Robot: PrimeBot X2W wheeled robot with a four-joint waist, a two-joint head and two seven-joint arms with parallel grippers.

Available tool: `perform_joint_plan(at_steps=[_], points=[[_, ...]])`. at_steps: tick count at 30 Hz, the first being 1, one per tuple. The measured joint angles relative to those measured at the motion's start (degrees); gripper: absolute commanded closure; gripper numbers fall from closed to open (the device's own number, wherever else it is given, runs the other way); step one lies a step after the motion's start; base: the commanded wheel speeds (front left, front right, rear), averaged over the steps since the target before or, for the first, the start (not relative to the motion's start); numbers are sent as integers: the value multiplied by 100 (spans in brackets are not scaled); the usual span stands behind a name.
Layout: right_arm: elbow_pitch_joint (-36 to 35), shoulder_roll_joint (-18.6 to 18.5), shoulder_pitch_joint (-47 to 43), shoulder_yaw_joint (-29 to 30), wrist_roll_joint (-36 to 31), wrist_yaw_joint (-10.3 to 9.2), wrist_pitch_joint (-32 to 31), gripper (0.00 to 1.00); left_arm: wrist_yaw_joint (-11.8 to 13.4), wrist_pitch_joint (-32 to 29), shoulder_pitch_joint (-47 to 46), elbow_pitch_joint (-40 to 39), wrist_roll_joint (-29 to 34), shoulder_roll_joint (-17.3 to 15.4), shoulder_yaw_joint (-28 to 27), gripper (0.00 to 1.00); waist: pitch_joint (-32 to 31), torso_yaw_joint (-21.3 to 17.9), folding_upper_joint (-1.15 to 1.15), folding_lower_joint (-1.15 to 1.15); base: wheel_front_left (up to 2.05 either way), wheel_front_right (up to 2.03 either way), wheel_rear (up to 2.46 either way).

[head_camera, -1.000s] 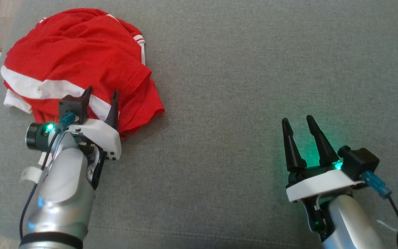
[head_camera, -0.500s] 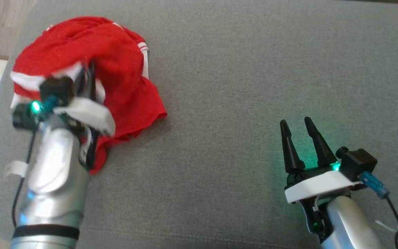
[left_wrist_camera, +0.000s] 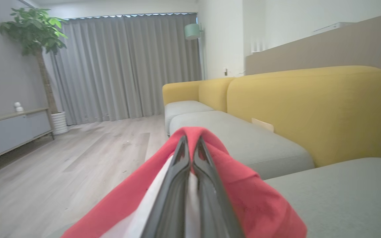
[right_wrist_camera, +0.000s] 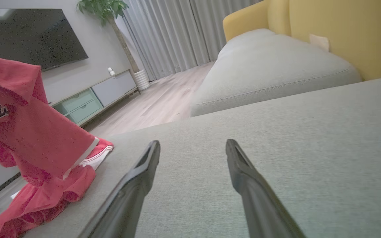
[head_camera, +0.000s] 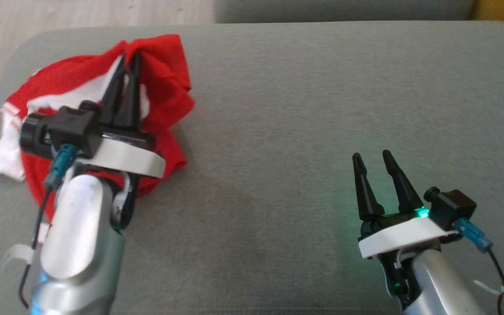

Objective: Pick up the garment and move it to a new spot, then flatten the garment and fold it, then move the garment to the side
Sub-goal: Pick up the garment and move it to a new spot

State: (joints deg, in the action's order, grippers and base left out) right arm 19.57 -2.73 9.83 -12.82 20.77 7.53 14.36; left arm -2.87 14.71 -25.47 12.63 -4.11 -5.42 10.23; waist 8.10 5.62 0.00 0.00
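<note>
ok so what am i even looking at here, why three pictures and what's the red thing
It is one moment seen by three cameras on a two-armed robot. The head camera looks down on a grey sofa cushion. The other two sit on the wrists and look along each gripper's two dark fingers.

The red thing is the garment, a red jersey with white trim, bunched at the cushion's left end. The left gripper is shut on a fold of it; in the left wrist view the fingers pinch red and white cloth. In the right wrist view part of it hangs raised while the rest trails on the cushion.

The right gripper is open and holds nothing, above bare cushion. Behind are a yellow sofa back, wooden floor and curtains.
</note>
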Motion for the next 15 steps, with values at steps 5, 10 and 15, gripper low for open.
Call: perform_joint_plan(at_steps=[5,10,15], points=[[-44,-1,8,-65,116,0,0,0,-67,0,-85,57,1,90,281,100,-46,-443,0,0,0,0,0],[-122,-1,22,-115,187,0,0,0,-99,0,-499,297,10,189,651,100,-33,-1015,0,0,0,0,0],[-218,-1,60,-178,220,0,0,0,-104,0,-1046,686,-20,297,1102,100,46,-1662,0,0,0,0,0]])
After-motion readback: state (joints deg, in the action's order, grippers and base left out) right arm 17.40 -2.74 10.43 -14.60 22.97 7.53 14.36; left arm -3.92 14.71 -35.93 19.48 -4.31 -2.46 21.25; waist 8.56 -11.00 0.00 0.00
